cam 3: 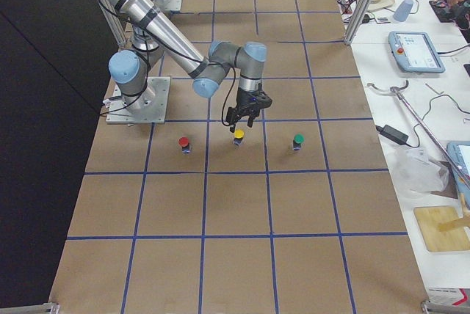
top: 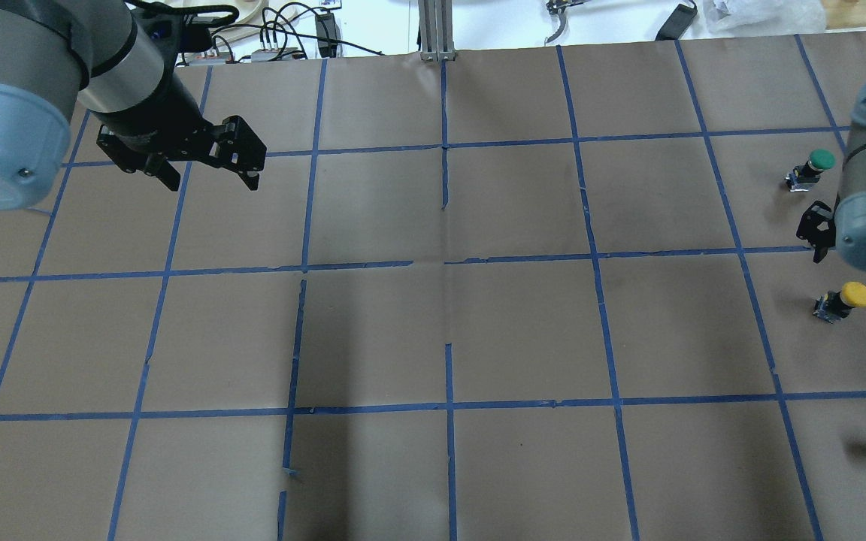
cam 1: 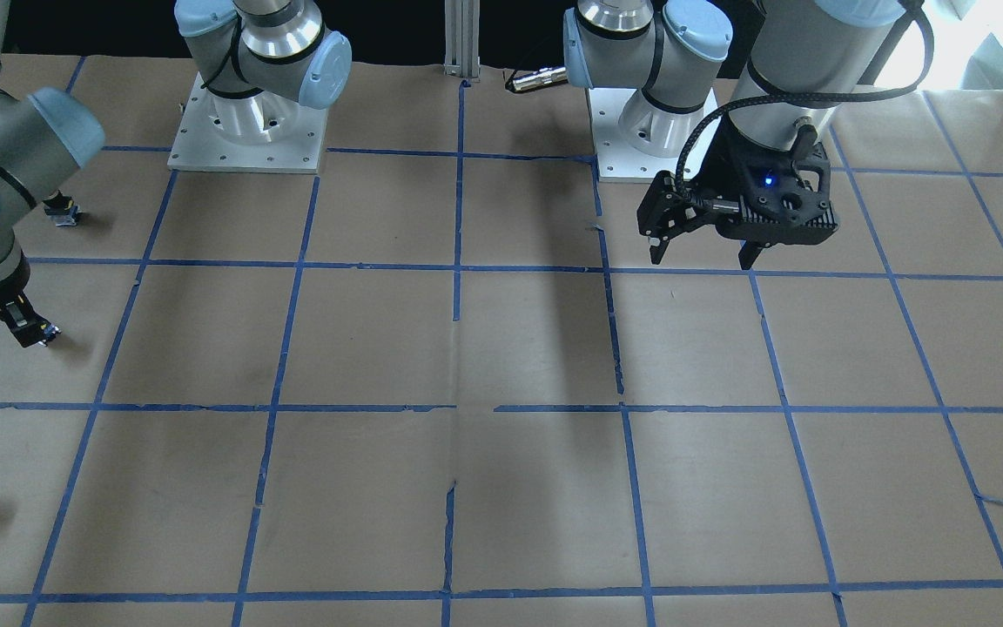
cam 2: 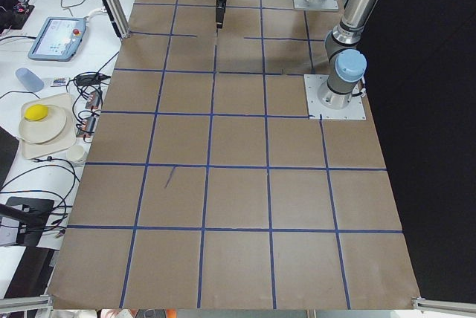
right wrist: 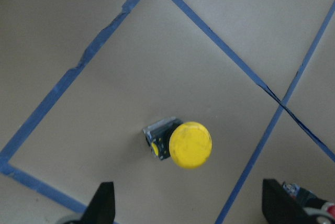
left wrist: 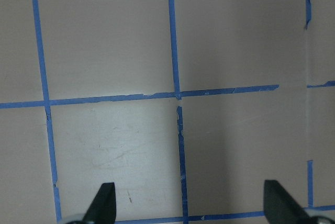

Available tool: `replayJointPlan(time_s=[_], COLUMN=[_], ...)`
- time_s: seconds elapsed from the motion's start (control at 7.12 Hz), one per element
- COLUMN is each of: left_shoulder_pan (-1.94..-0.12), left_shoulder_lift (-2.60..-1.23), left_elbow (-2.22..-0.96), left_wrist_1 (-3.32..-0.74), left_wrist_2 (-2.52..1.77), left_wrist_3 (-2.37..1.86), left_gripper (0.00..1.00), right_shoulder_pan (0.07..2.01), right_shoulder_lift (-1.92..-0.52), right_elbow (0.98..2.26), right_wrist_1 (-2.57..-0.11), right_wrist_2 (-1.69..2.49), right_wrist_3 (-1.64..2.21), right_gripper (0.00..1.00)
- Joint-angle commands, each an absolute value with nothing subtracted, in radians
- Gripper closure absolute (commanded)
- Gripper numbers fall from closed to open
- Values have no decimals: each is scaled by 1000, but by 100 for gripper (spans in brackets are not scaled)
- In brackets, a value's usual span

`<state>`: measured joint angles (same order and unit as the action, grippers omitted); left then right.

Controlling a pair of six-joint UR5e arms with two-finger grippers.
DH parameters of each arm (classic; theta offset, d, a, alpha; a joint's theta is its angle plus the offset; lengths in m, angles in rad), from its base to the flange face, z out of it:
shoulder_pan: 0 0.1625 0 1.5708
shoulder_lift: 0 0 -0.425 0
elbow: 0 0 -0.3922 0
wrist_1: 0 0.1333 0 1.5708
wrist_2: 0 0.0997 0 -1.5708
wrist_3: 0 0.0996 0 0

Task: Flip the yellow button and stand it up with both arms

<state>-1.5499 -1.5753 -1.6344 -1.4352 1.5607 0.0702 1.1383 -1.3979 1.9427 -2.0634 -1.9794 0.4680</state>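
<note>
The yellow button point(top: 846, 298) stands on the brown paper at the table's right side, yellow cap up on its dark body. It also shows in the exterior right view point(cam 3: 239, 136) and the right wrist view point(right wrist: 184, 144). My right gripper point(right wrist: 188, 205) is open and hovers just above the button without touching it, and the button shows between the two fingertips. My right gripper is mostly hidden by its wrist in the overhead view. My left gripper point(top: 213, 180) is open and empty above the far left squares, far from the button. It also shows in the front view point(cam 1: 702, 259).
A green-capped button point(top: 813, 168) stands beyond the yellow one, and a red-capped button point(cam 3: 183, 143) stands nearer the robot. Both are about one grid square from the yellow button. The arms' base plates point(cam 1: 245, 139) sit at the robot's edge. A bench with a tablet point(cam 3: 415, 41) lies past the far edge.
</note>
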Motion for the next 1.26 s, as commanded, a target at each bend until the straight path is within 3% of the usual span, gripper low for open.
replayJointPlan(time_s=[0.0, 0.42, 0.7, 1.12], left_shoulder_pan=[-1549, -1545, -1545, -1545], left_shoulder_lift=[-1575, -1575, -1575, -1574], left_elbow=[-1628, -1628, -1628, -1626], left_wrist_1=[-1454, -1454, -1454, -1454], left_wrist_2=[1566, 1563, 1565, 1563], left_wrist_3=[69, 69, 71, 69], left_gripper=[0, 0, 0, 0], right_shoulder_pan=[1152, 1320, 1482, 1637], right_shoulder_lift=[-1431, -1485, -1489, -1485], right_elbow=[1771, 1521, 1415, 1404], right_wrist_1=[-1773, -1396, -1371, -1479], right_wrist_2=[-1825, -1677, -1640, -1580], right_wrist_3=[469, 459, 448, 300], right_gripper=[0, 0, 0, 0])
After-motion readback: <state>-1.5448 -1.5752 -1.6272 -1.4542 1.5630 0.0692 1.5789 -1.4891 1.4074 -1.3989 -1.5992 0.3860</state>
